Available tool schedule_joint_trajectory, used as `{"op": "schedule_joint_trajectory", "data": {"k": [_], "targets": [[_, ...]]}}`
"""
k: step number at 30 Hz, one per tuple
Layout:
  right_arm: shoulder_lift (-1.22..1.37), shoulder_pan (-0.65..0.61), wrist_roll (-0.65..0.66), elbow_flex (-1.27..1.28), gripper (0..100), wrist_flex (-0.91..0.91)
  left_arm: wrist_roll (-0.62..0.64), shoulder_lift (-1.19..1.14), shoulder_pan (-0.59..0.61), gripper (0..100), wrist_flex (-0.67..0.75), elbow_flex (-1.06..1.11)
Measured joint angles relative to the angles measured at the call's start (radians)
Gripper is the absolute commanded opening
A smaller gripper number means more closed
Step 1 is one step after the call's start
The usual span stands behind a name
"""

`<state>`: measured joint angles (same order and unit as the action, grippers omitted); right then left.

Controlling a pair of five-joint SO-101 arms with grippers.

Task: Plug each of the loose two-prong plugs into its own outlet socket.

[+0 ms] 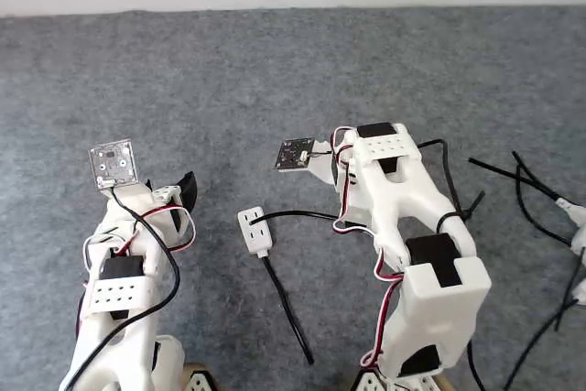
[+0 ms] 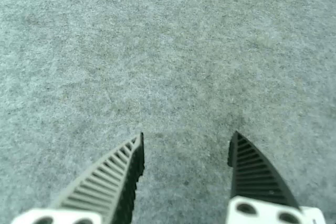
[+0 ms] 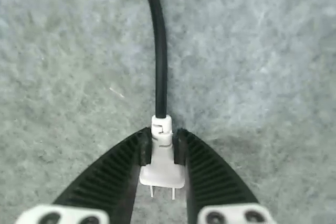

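White arms (image 1: pixel 403 199), black cables (image 1: pixel 161 244), ribbed right claw (image 3: pixel 163 132)

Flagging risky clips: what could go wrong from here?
The plug sits between the right jaws with its prongs pointing back at the wrist, so it may need re-gripping.
The socket lies loose on the carpet, and the left jaws are open over bare carpet; it could slide when pushed.
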<state>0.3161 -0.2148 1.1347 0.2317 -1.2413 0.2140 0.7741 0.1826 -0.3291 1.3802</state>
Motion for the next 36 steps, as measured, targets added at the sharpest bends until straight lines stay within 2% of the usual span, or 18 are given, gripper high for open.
{"op": "schedule_joint_trajectory", "data": {"k": [10,17,20,24,27,36], "targets": [[-0.003,-0.028,0.0,0.017,5.5,0.0,0.0,0.0,0.0,25,0.0,0.0],[-0.003,-0.034,-0.025,0.02,16.2,0.012,0.0,0.0,0.0,25,0.0,0.0],[-0.003,-0.041,-0.048,0.026,13.9,0.014,0.0,0.0,0.0,25,0.0,0.0],[-0.009,-0.043,-0.127,0.028,6.0,0.043,0.0,0.0,0.0,25,0.0,0.0],[-0.009,-0.038,-0.141,0.028,1.1,0.064,0.0,0.0,0.0,25,0.0,0.0],[-0.009,-0.038,-0.161,0.028,1.0,0.077,0.0,0.0,0.0,25,0.0,0.0]]}}
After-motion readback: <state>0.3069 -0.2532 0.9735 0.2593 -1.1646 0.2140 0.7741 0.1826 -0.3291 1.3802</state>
